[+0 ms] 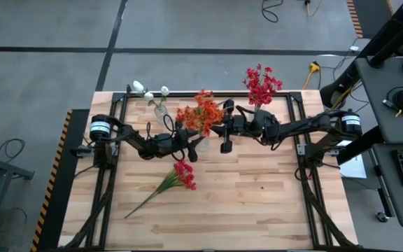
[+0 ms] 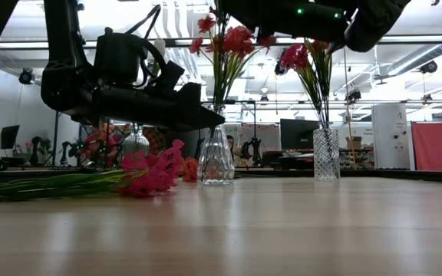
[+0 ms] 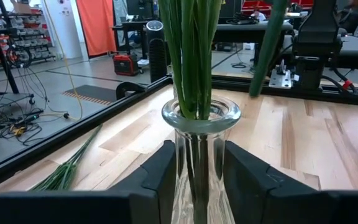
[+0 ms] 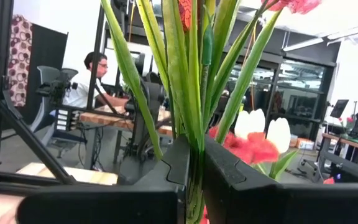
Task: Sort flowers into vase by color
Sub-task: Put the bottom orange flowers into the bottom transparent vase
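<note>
Left hand (image 3: 194,180) astride glass vase (image 3: 201,124) neck — right hand (image 4: 194,168) pinching flower stems (image 4: 188,93).

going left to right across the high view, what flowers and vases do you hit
white flowers in a vase at the back → loose red flower lying on the table, nearer the front → orange flowers in the middle vase → red flowers in the vase at the back right

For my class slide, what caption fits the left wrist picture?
Left gripper fingers flank a clear glass vase holding green stems.
</note>
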You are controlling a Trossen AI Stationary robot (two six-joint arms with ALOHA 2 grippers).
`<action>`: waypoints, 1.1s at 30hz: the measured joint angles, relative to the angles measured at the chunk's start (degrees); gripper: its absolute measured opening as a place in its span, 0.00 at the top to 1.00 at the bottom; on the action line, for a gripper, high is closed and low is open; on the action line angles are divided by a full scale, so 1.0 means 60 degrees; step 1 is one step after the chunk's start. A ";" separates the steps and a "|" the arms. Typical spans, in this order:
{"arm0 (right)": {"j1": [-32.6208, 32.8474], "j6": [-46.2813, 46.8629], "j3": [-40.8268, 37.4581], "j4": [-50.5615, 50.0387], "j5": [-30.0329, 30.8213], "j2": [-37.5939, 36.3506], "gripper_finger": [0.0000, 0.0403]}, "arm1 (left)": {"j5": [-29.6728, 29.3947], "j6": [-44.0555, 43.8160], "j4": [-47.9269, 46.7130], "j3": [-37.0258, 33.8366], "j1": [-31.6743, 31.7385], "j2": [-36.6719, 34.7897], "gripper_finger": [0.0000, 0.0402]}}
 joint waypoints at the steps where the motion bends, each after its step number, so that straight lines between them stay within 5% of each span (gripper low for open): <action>1: 0.0000 0.0002 0.0000 0.0037 0.0000 0.0070 0.96 | -0.0004 -0.0001 -0.0003 0.0000 0.0000 0.0000 0.76; 33: -0.0113 0.0082 -0.0047 0.0323 0.0786 0.0423 0.96 | -0.0015 -0.0171 -0.0086 -0.0106 0.0000 -0.0007 0.76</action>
